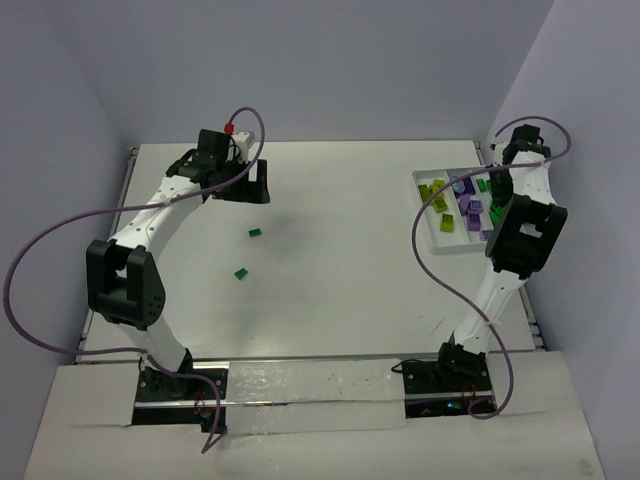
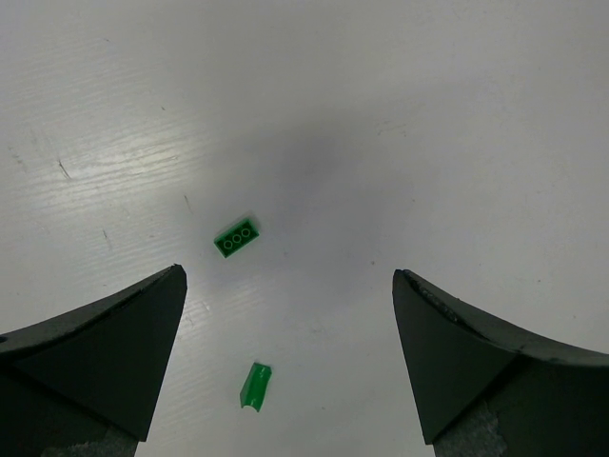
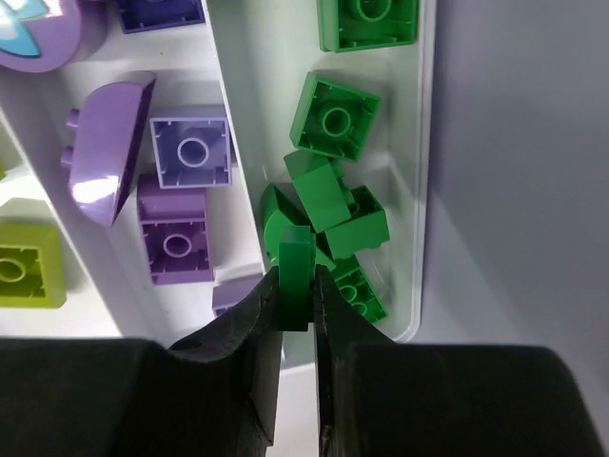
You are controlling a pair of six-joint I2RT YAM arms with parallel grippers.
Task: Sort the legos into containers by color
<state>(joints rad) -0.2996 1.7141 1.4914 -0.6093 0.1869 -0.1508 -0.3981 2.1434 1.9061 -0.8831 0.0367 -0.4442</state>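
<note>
Two dark green legos lie loose on the table: a flat three-stud brick [image 2: 239,237] [image 1: 256,233] and a small curved piece [image 2: 255,386] [image 1: 240,271]. My left gripper [image 2: 289,276] hovers open above them, touching neither, with the curved piece between its fingers in the wrist view. My right gripper [image 3: 297,286] is shut on a dark green brick [image 3: 297,255] and holds it over the green compartment of the white container [image 3: 419,190] [image 1: 455,250]. Several green bricks [image 3: 335,116] lie in that compartment. Purple bricks [image 3: 190,152] fill the neighbouring one, and a yellow-green brick [image 3: 24,271] shows at the left edge.
The container sits at the table's far right, close to the side wall, with the right arm [image 1: 520,230] reaching over it. The left arm [image 1: 130,270] stretches along the left side. A round lavender piece [image 3: 38,33] lies among the purple bricks.
</note>
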